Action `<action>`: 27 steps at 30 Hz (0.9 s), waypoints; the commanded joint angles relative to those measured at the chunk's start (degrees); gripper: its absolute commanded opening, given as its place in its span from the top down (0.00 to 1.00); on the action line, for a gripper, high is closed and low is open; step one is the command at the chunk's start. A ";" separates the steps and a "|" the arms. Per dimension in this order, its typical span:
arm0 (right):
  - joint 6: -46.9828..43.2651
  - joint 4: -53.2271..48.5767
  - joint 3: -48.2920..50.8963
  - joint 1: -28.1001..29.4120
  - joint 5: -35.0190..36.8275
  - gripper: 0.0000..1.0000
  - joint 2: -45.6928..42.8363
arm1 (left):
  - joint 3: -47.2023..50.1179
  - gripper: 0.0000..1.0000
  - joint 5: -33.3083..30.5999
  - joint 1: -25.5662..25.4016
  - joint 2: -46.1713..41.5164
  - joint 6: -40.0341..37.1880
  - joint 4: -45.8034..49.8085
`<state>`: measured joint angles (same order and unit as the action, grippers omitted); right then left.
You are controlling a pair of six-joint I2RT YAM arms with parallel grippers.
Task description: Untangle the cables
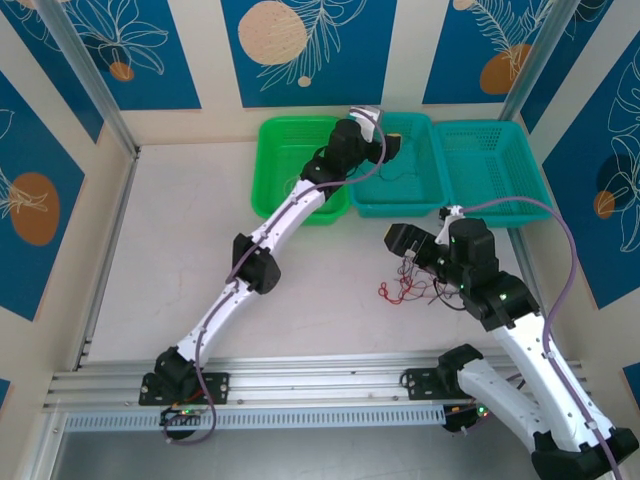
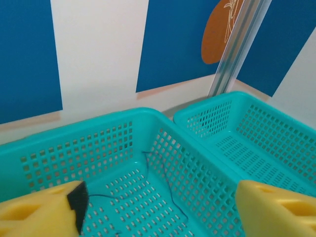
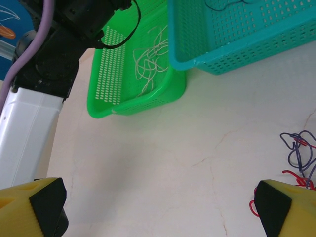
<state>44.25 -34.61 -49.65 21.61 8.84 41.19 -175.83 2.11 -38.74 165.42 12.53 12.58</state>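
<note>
A tangle of red and dark purple cables [image 1: 408,285] lies on the table just in front of my right gripper [image 1: 402,241]. In the right wrist view its loops [image 3: 297,157] sit at the right edge, beside my open right gripper [image 3: 158,210], which has bare table between its yellow fingers [image 3: 34,205]. My left gripper [image 1: 392,146] hangs over the middle teal basket [image 1: 412,203]. It stands open [image 2: 160,212] above a thin dark wire [image 2: 170,190] lying loose on the basket floor [image 2: 133,197]. Beige wires [image 3: 149,61] lie in the green basket [image 3: 106,84].
Three baskets stand in a row at the back: the green basket [image 1: 280,140], the teal basket in the middle, and another teal basket [image 1: 492,165] at the right. The left arm [image 1: 290,215] stretches diagonally across the table. Aluminium posts [image 1: 85,75] frame the walls.
</note>
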 commanded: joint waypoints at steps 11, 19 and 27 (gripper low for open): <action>-0.85 -3.27 1.64 -9.61 -7.31 0.00 5.76 | 23.33 0.08 7.52 3.67 -29.36 -8.07 9.51; -1.95 -2.96 3.48 -13.03 -9.31 0.00 13.77 | 46.10 0.09 10.01 2.97 -50.88 -8.30 11.66; -1.52 -1.86 5.30 -13.60 -8.34 0.02 20.22 | 87.83 0.08 7.26 1.85 -74.94 -0.63 -9.88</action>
<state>43.35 -36.62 -45.30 8.49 0.64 60.49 -97.14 10.22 -36.32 93.23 8.10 10.72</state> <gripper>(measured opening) 0.979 0.916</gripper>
